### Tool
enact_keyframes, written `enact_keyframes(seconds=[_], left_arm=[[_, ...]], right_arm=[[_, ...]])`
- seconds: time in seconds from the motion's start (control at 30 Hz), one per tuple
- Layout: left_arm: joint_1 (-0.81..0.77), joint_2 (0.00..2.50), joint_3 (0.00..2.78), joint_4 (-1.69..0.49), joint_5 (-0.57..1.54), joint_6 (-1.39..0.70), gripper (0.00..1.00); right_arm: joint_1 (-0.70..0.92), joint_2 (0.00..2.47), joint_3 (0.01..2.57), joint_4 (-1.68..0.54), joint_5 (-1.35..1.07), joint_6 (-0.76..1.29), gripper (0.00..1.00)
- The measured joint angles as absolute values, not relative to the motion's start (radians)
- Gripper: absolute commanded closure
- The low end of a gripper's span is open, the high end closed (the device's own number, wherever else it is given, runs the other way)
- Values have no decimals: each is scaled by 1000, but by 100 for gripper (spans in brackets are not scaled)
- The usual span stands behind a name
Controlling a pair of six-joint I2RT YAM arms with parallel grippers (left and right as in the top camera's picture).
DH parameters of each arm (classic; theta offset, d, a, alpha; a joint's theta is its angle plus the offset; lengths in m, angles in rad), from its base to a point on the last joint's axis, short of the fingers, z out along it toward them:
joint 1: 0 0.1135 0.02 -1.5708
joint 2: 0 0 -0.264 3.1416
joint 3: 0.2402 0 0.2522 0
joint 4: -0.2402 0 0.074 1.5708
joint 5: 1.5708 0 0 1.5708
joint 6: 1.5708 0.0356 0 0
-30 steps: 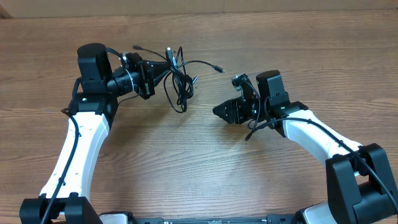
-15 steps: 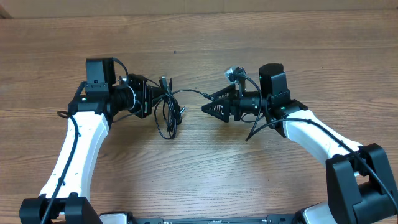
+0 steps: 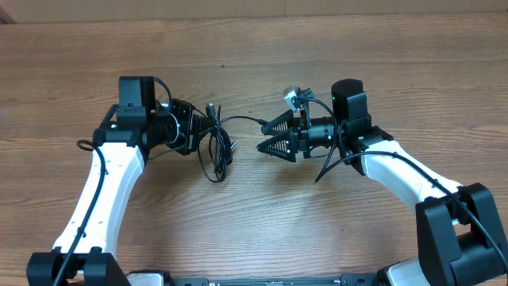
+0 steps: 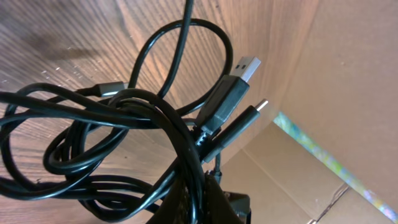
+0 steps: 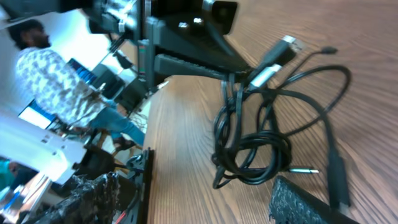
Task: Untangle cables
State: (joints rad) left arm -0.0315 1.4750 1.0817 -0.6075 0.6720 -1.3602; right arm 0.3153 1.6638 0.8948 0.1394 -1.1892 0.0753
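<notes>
The cables [image 3: 215, 156] are a tangled bundle of thin black cords hanging just above the table at centre left. My left gripper [image 3: 199, 132] is shut on the bundle's upper part. In the left wrist view the cords [image 4: 124, 134] run between the jaws [image 4: 200, 198], with a USB-A plug [image 4: 245, 66] and a slimmer plug tip [image 4: 257, 106] sticking out. One strand [image 3: 242, 119] reaches right to my right gripper [image 3: 267, 135], which is open, empty and pointed at the bundle from the right. The right wrist view shows the looped cables [image 5: 256, 144] ahead of the open jaws [image 5: 199, 205].
The wooden table [image 3: 262, 222] lies under everything. A cardboard wall [image 4: 348, 81] stands behind the table. In the right wrist view a person [image 5: 56, 74] sits beyond the table's edge.
My left gripper has carried the bundle down and toward the centre. My right gripper has turned to face the bundle, moved left and opened wider.
</notes>
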Motion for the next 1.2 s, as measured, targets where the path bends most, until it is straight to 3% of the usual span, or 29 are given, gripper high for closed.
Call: enact_keyframes(seconds=[0.63,1.2], left_arm=[[-78,1475,1082,-644,665,-1332,96],[-189,1475,1082,-480,707,-1423,96]], right_arm=[[337,1664,895,216,-1250,75,9],[403,1664,895,160,-1081,75,8]])
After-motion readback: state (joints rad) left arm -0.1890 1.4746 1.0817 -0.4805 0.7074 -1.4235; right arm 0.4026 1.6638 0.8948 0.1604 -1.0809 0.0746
